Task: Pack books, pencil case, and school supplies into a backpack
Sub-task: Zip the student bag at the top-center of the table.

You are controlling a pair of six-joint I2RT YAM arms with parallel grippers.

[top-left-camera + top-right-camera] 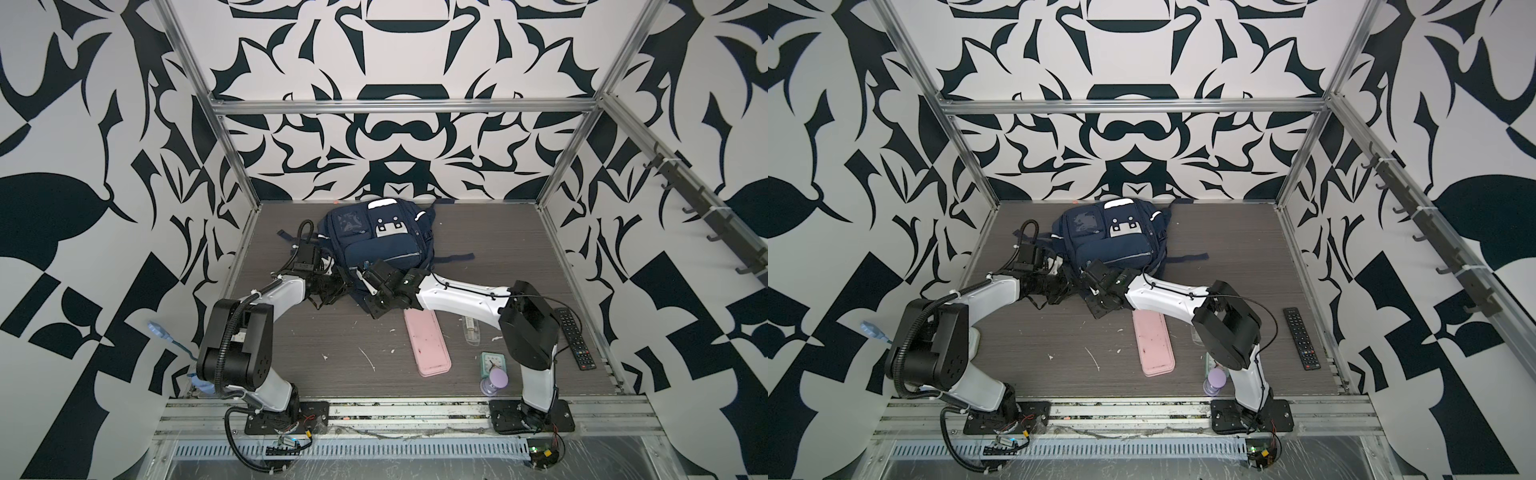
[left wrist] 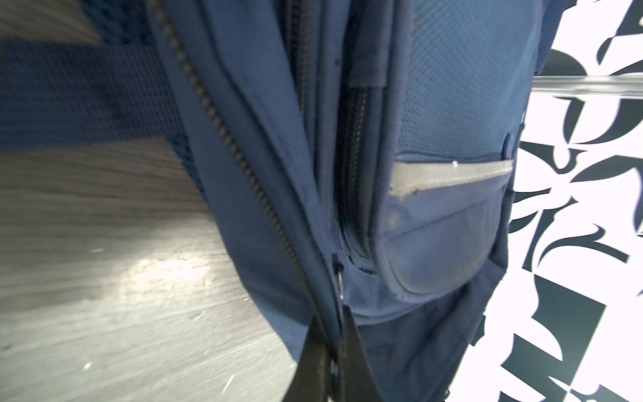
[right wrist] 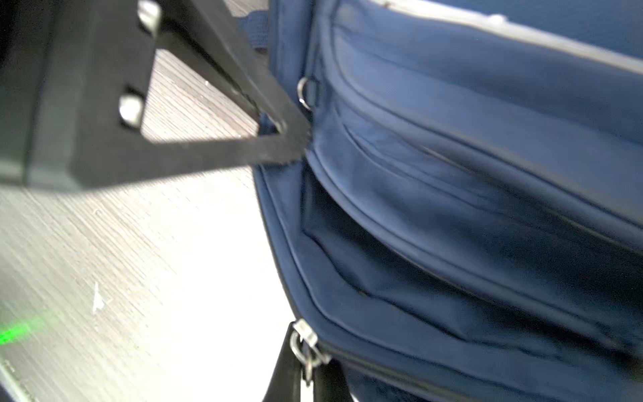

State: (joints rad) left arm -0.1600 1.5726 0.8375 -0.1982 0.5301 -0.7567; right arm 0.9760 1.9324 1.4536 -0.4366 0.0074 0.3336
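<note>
Fingers [image 2: 315, 365] of the left gripper [image 2: 334, 343] are pressed together on a fold of the backpack [image 1: 374, 245], pinching the navy fabric right beside a zip track [image 2: 229, 139] at the bag's near-left corner. The right gripper [image 3: 306, 365] is closed too, with a small metal zip pull [image 3: 306, 343] caught between its fingertips [image 3: 282, 369] at the bag's near edge. From the right wrist view, the two grips sit close together on the same corner.

This looks like the opening step: one arm anchors the cloth while the other runs the slider. To do it well, the left hold should stay firm and low so the seam is taut. The right should draw the pull along the line of the teeth, not up and away from them, or the slider may jam or slip free. A soft bag will bunch if the anchor drifts.

Outward from there, the backpack lies front-up in the far middle of the table [image 1: 316, 332]. The pencil case [image 1: 428, 343] lies flat on the near side of it, right of centre, partly under the right arm. The school supplies [image 1: 471, 330] packet sits just right of that. Nearer the front edge stand a green clock [image 1: 492, 361] and a purple hourglass [image 1: 493, 380], and a remote [image 1: 575, 338] lies far right. No books show in any view, so I cannot tell where they are.
</note>
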